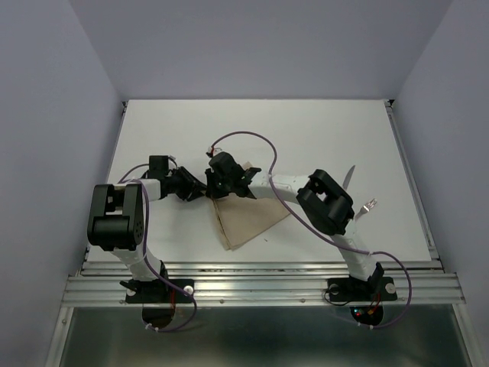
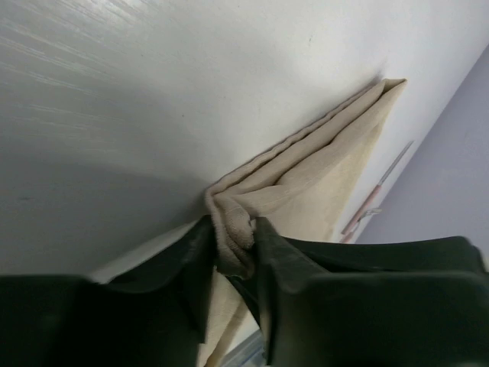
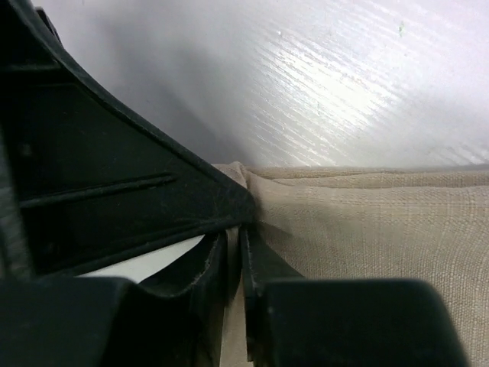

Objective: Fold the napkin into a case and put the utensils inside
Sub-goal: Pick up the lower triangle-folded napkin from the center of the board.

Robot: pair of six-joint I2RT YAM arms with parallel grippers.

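Note:
The napkin (image 1: 248, 222) lies folded into a beige, roughly triangular shape at the table's near middle. My left gripper (image 1: 202, 191) is at its far left corner and is shut on a bunched fold of the napkin (image 2: 321, 172). My right gripper (image 1: 223, 183) is right beside it at the same corner, shut on a thin edge of the napkin (image 3: 367, 229). The two utensils lie to the right, apart from the cloth: a knife (image 1: 349, 177) and a fork (image 1: 368, 206), partly hidden behind the right arm. They also show in the left wrist view (image 2: 376, 191).
The white table (image 1: 306, 130) is walled by grey panels at the back and sides. A metal rail (image 1: 260, 287) runs along the near edge, where both arm bases are bolted. The right arm's elbow (image 1: 328, 200) hangs over the table beside the utensils.

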